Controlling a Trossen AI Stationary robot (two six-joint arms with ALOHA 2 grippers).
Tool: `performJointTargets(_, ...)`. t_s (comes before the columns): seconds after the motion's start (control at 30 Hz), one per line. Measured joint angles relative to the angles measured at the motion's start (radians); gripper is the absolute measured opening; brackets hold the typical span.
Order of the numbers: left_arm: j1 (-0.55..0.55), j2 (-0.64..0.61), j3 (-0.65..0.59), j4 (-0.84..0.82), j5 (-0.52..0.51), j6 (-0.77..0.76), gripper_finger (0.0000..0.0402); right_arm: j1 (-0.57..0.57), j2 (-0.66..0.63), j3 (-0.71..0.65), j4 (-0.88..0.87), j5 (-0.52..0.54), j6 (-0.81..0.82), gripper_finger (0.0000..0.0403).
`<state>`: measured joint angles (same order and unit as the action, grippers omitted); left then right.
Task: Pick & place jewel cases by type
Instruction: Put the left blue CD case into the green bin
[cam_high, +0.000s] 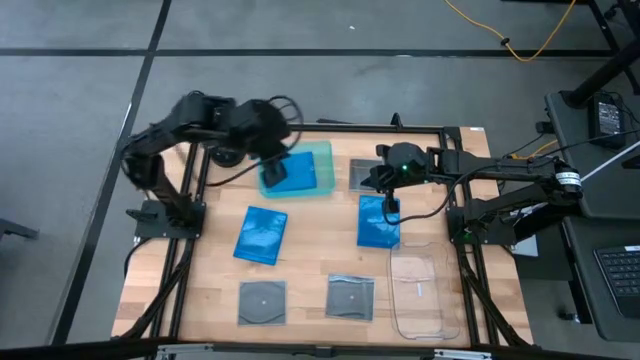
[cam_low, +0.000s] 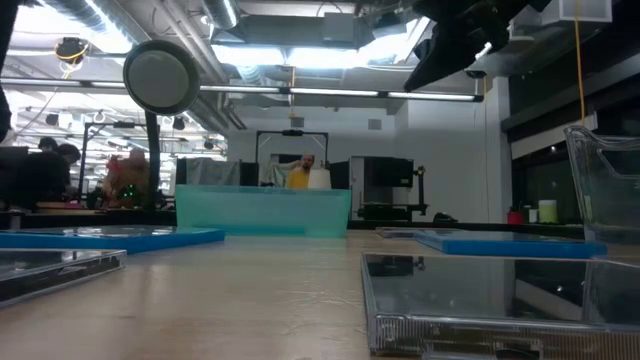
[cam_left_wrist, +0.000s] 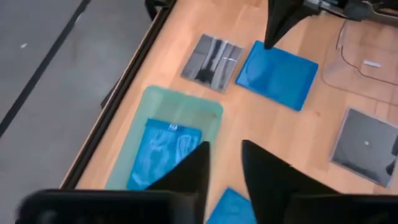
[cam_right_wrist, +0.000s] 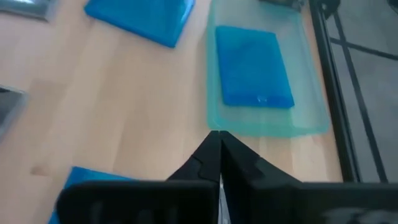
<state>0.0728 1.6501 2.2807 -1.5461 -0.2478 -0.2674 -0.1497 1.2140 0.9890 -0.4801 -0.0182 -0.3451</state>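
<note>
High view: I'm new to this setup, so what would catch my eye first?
The green tray at the table's far edge, with one blue case lying inside it. The left claw hovers over it. Two more blue cases lie on the wood mid-table, and the right claw, shut, is above a grey case just beyond one.

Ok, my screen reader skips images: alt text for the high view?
A blue jewel case lies in the green tray under the left hand. Two blue cases, three grey cases and a clear tray sit on the wooden table.
</note>
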Motion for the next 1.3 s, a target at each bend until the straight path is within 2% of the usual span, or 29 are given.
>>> performJointTargets(0.13,-0.072,-0.074,-0.028,-0.02,-0.084,-0.096,0.0011,0.0,0.0,0.0,0.069,-0.061,0.02,0.0009)
performJointTargets(0.23,-0.12,-0.143,-0.099,-0.02,-0.133,-0.172,0.0004,0.005,0.0,0.0,0.121,-0.072,0.027,0.0017)
performJointTargets(0.37,-0.183,-0.253,-0.293,-0.023,-0.18,-0.293,0.0001,0.029,0.0,0.0,0.179,-0.072,0.028,0.0012)
performJointTargets(0.5,-0.239,-0.371,-0.565,-0.024,-0.184,-0.442,0.0001,0.064,0.0,0.0,0.219,-0.073,0.053,0.0005)
performJointTargets(0.7,-0.309,-0.542,-0.996,0.02,-0.14,-0.693,0.0001,0.092,0.029,0.0,0.262,-0.072,0.121,0.0015)
performJointTargets(0.9,-0.355,-0.682,-1.335,0.237,-0.051,-0.841,0.0001,0.093,0.143,0.0,0.31,-0.078,0.183,0.0005)
performJointTargets(1.07,-0.382,-0.733,-1.503,0.377,0.017,-0.901,0.0001,0.111,0.274,0.0,0.42,-0.108,0.233,0.0008)
performJointTargets(1.3,-0.404,-0.739,-1.602,0.402,0.073,-0.938,0.0001,0.146,0.456,0.0,0.492,-0.111,0.252,0.0007)
